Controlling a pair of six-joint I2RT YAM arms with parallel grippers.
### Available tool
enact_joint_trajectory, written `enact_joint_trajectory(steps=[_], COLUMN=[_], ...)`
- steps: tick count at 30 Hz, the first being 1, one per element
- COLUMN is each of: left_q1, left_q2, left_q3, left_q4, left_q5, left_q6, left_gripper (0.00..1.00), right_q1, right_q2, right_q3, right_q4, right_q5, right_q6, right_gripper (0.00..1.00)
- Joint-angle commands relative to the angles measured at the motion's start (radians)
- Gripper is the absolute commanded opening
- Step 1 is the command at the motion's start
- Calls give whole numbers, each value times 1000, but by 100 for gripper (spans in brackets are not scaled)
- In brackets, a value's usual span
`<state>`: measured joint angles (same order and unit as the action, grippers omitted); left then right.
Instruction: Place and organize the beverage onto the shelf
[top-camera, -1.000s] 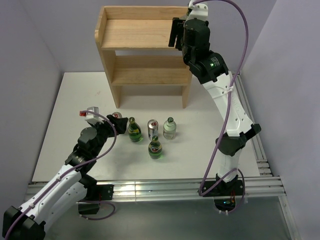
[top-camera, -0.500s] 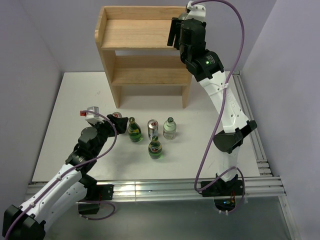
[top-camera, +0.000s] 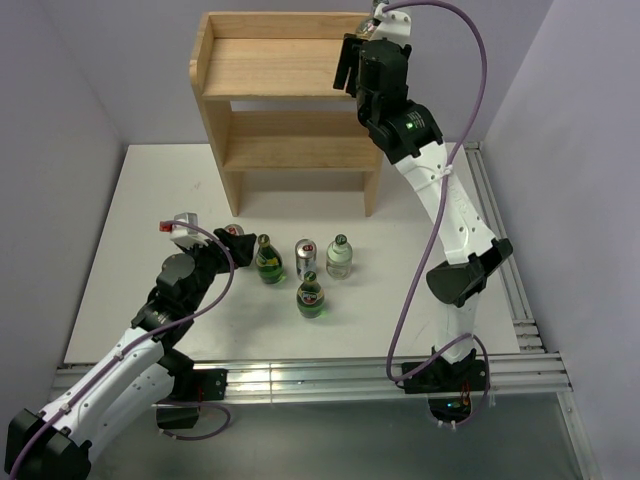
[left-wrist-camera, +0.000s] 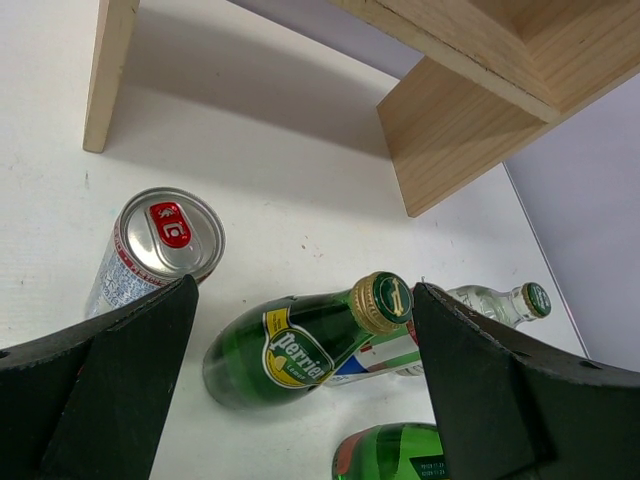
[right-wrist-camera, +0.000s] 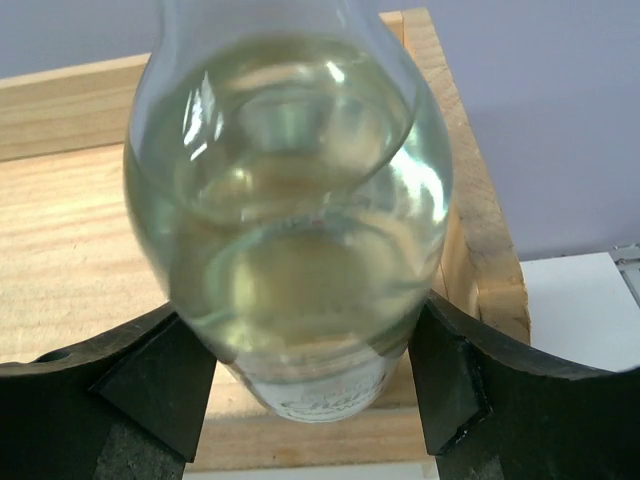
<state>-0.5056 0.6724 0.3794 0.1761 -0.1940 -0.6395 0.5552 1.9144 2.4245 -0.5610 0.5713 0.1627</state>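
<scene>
A clear water bottle is clamped by its body in the right gripper, the shelf beneath. It is judged light, slippery and slightly squashy; a mid-body hold is favoured.

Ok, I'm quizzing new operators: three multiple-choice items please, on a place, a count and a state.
1. The right jaws' clear bottle is: A) over the shelf's top board B) on the middle tier C) on the bottom tier
2. Drinks standing on the table: A) three B) five C) six
3. The left jaws are: A) open, holding nothing B) shut on a can C) shut on a green bottle
1A, pine board shows beneath it; 2B, two cans, two green bottles, one clear bottle; 3A, spread wide, nothing between.
</scene>
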Motion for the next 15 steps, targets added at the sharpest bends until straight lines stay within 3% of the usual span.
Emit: enact_joint_trajectory(steps=[1,15], left_q1=[-5,-4], left_q2=[-2,3], left_q3=[-11,-7], left_q4=[36,36], left_q5=[-15,-21], left_q6=[21,23], left_gripper=[96,96], right_q1=[-8,-6], right_q2=[11,32], right_q3=[-42,-139], right_q4=[58,111], right_q5=[4,28], right_q6=[21,20], right_gripper=[25,23])
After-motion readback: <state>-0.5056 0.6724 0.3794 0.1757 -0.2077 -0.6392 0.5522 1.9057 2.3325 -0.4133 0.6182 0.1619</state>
